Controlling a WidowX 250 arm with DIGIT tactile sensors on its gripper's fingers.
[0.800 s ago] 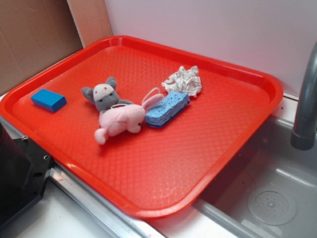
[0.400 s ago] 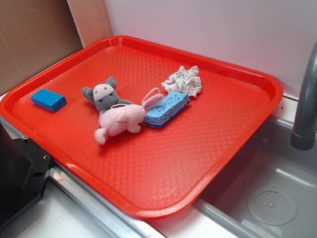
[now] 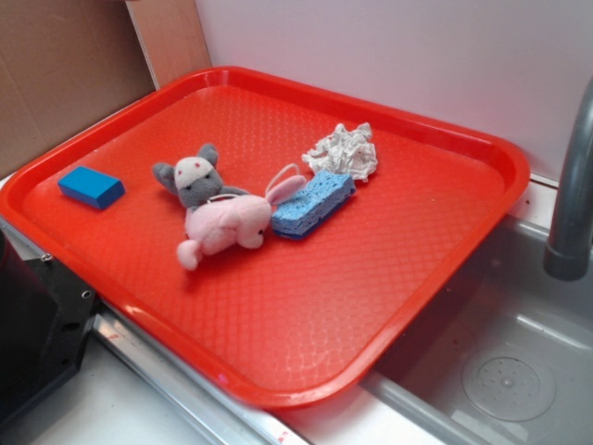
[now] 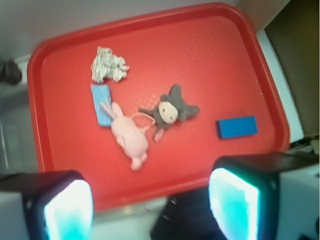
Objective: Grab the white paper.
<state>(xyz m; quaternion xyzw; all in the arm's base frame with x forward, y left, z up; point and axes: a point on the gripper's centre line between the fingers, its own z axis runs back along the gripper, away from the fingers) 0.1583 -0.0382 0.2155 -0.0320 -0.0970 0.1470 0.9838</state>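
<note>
The white paper point(image 3: 343, 151) is a crumpled, speckled wad lying toward the back of the red tray point(image 3: 278, 371), touching the far end of a light blue sponge point(image 3: 313, 203). From the wrist camera the white paper point(image 4: 108, 64) shows at upper left of the tray point(image 4: 50, 165). My gripper point(image 4: 150, 210) hangs high above the tray's near edge, open, with nothing between its pads point(image 4: 70, 210). The gripper does not appear in the exterior view.
A pink plush bunny point(image 3: 227, 222) and a grey plush mouse point(image 3: 193, 178) lie mid-tray beside the sponge. A dark blue block point(image 3: 91, 187) sits at the tray's left. A grey faucet point(image 3: 573, 204) and sink point(image 3: 500, 371) are to the right; a black base point(image 3: 32, 324) at lower left.
</note>
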